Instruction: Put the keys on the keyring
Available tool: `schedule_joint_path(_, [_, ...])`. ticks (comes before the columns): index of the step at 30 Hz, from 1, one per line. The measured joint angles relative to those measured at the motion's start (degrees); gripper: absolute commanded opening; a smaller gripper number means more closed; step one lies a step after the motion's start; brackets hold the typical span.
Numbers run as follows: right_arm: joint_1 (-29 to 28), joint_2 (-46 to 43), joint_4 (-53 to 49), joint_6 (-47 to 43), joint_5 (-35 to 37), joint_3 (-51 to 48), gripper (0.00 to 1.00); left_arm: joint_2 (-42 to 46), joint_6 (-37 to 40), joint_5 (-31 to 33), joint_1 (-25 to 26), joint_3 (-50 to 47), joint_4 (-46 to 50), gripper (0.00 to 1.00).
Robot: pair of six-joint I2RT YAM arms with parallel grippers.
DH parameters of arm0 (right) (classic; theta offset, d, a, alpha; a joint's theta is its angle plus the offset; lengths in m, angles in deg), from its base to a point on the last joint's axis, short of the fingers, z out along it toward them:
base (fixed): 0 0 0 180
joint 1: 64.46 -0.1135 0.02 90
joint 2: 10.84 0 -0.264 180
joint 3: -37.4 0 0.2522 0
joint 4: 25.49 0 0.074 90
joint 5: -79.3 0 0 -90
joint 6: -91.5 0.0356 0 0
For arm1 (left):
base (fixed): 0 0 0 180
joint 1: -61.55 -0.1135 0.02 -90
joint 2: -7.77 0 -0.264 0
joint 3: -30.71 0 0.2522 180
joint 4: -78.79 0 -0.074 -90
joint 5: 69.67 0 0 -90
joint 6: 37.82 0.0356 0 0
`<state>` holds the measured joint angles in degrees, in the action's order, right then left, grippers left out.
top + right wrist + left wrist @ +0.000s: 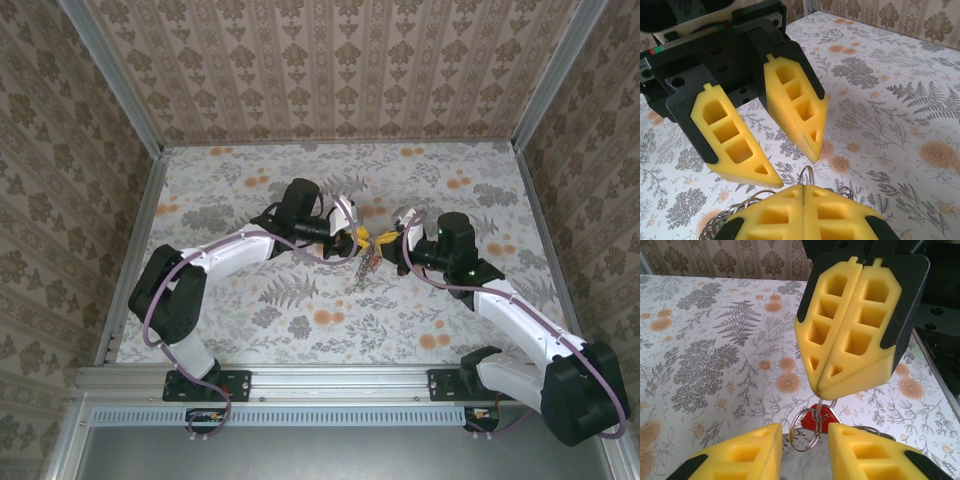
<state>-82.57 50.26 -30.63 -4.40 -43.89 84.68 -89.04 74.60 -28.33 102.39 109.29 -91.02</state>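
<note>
1. Keyring (809, 421): btm centre of left wrist view, wire loops hanging at tip of R gripper (820, 387); red key (825, 416) just behind loops.
2. R gripper: clenched, pinching keyring wire.
3. L gripper (792, 170): released, fingers apart, gripping nothing, tip-to-tip w/ R gripper.
4. Top view: keys (367, 268) bunched mid-frame just below both grippers, over floral table (300, 320).

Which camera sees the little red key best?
The left wrist view: the small red-headed metal key sits close up, just below the right arm's shut yellow fingers. In the top view it is a tiny blurry speck.
</note>
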Motion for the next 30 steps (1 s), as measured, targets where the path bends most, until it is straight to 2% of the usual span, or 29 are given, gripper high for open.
schedule_joint_path(13, [-0.44,0.0,0.0,-0.44,-0.02,0.0,0.0,-4.63,8.39,-2.16,-0.81,9.18,15.13,0.35])
schedule_joint_path(30, [-0.55,0.0,0.0,-1.36,-0.02,0.0,0.0,-10.05,19.28,-5.81,-1.2,20.33,33.09,0.32])
